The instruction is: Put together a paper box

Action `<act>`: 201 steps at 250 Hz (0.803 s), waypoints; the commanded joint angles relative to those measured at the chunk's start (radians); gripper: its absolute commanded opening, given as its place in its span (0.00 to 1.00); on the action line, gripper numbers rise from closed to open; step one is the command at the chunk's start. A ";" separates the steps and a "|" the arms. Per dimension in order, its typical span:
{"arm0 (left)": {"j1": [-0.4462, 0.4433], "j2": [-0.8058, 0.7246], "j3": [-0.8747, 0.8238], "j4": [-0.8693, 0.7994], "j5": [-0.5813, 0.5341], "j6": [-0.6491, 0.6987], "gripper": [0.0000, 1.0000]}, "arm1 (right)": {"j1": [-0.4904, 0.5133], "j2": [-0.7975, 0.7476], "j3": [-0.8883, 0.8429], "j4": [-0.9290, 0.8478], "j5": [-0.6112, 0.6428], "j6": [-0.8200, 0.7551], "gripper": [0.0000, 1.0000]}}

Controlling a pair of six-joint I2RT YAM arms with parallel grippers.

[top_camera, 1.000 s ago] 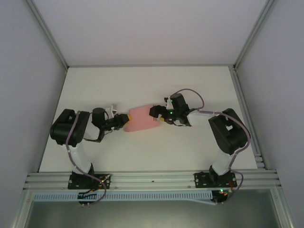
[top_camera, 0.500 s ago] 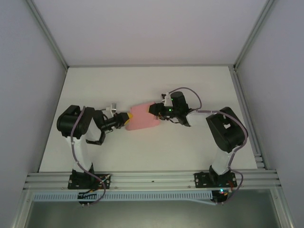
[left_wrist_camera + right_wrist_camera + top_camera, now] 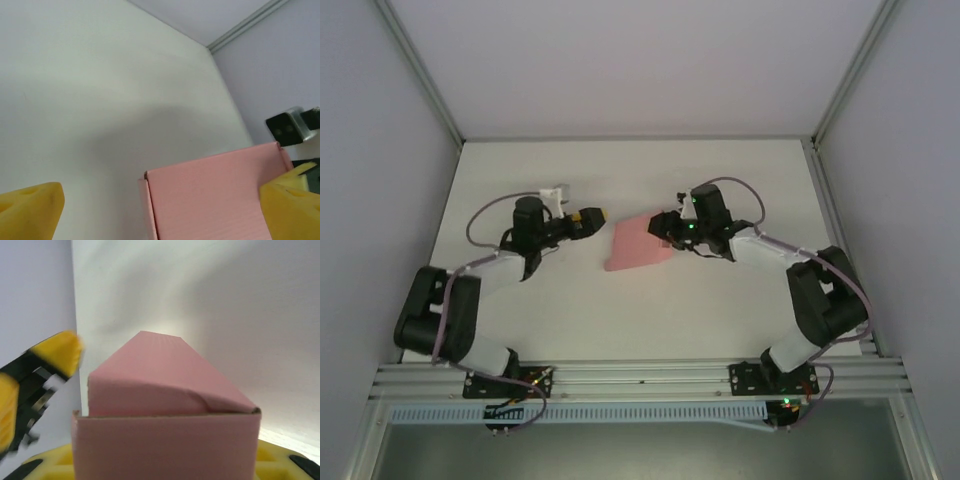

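One pink box (image 3: 636,244) lies over the middle of the table (image 3: 620,170); the right wrist view shows one flap sloping inward behind its near wall. The right gripper (image 3: 667,226) is clamped on the box's right end. The left gripper (image 3: 594,218) is near the box's left edge, apart from it, its yellow fingertips (image 3: 31,206) spread wide.
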 commanded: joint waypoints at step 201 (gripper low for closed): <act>-0.523 -0.058 0.083 -0.325 -0.575 0.931 1.00 | -0.157 0.149 0.232 -0.503 -0.498 0.278 0.35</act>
